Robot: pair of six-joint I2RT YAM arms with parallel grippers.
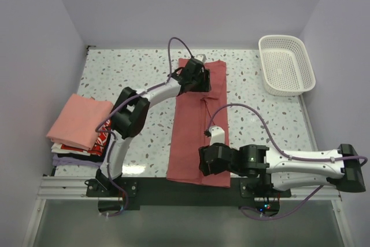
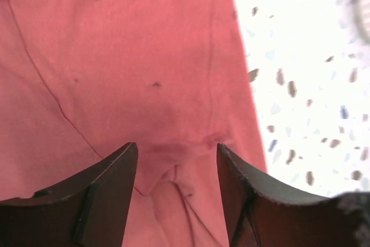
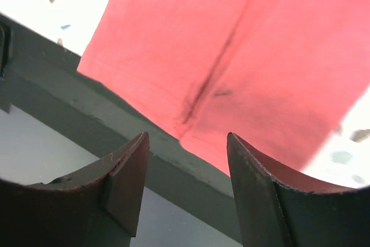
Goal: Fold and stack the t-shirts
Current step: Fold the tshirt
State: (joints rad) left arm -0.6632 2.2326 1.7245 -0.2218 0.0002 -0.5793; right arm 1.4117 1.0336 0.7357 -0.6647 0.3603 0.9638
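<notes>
A dusty brick-red t-shirt (image 1: 196,125) lies folded into a long narrow strip down the middle of the table, from the far side to the near edge. My left gripper (image 1: 193,79) is open over its far end; the left wrist view shows red cloth (image 2: 133,62) with a small pucker between the open fingers. My right gripper (image 1: 209,160) is open over the shirt's near end, whose hem (image 3: 191,125) lies at the dark table rail (image 3: 115,125). A stack of folded t-shirts (image 1: 78,122), salmon-pink on top, lavender and dark below, sits at the left edge.
A white plastic lattice basket (image 1: 286,65) stands at the far right corner. Purple cables loop above both arms. Lavender walls close in the table on the left, right and back. The dark rail runs along the near edge.
</notes>
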